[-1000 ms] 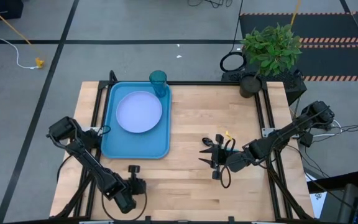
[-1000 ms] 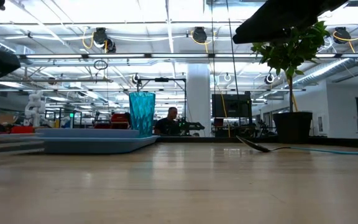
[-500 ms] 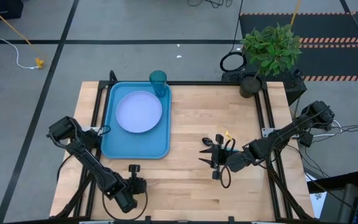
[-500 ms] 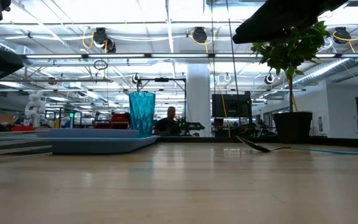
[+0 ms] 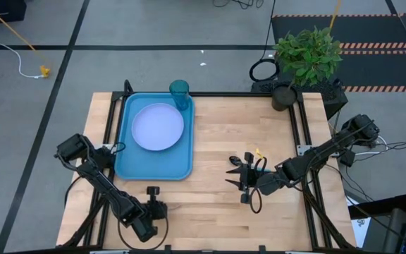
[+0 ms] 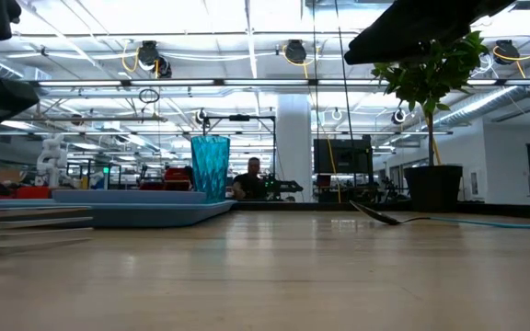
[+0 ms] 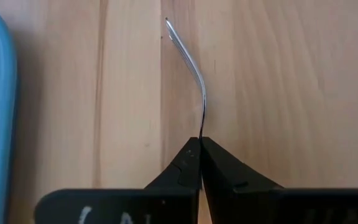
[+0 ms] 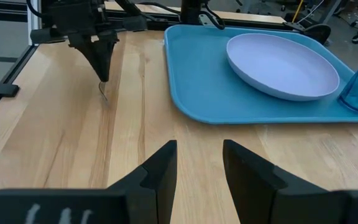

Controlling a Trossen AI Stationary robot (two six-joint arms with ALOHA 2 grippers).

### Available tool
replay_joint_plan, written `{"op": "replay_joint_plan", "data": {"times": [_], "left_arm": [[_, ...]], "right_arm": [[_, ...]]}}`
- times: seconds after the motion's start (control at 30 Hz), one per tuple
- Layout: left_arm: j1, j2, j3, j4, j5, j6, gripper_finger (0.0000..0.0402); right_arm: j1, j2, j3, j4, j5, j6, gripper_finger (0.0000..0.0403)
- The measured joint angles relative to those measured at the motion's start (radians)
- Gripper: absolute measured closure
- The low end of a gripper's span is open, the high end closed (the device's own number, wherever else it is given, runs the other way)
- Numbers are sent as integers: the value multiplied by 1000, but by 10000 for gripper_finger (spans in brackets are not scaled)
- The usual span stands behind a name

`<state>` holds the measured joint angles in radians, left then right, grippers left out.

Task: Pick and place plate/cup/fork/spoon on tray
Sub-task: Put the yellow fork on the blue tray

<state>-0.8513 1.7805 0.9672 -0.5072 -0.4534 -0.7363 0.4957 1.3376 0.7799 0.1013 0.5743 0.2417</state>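
Observation:
The fork (image 7: 194, 74) shows only its silver metal part, sticking out of my shut left gripper (image 7: 201, 140) near the table's front left (image 5: 151, 192); its orange handle is hidden. Its tines (image 6: 35, 230) show at the left of the low view. The blue tray (image 5: 129, 159) lies at the far left. It carries the plate (image 5: 157, 127) flat and the teal cup (image 5: 180, 94) upright at its far right corner. The spoon (image 6: 380, 216) lies on the table at the right. My right gripper (image 5: 242, 178) is open and empty at the table's middle right. My left gripper pinches the fork between its two fingers at the metal neck (image 7: 202, 127); the fingers hide whatever lies behind it. The fingers (image 8: 101, 71) come from above, pointing down. The fork is turned on its edge, its tines (image 6: 63, 230) about level and pointing toward the table's right. Whether it touches the table I cannot tell.
A dark pot with a green plant (image 5: 287, 92) stands at the far right corner. Bare wood lies between the tray and my right gripper. A person (image 6: 251, 181) sits in the room far behind the table.
My left gripper has come down a little with the fork. In the low view the tines have moved toward the table's right and sit lower and larger than before, still about level.

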Motion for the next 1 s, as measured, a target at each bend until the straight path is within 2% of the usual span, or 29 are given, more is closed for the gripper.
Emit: {"op": "replay_joint_plan", "data": {"times": [0.17,0.43,0.57,0.67,0.83,1.0], "left_arm": [[0,0,0,19,23,-6,379],[0,1,0,19,30,-60,279],[0,-18,0,16,35,-70,255],[0,-36,1,-9,45,-76,258],[1,-50,1,-68,76,-73,291],[17,-50,-7,-35,140,-78,320]], "right_arm": [[0,0,0,0,0,0,282],[0,0,0,0,0,0,282],[0,0,0,0,-1,0,282],[0,0,0,0,-1,-3,282],[0,0,0,0,-2,-4,282],[0,0,0,0,-3,-4,282]]}}
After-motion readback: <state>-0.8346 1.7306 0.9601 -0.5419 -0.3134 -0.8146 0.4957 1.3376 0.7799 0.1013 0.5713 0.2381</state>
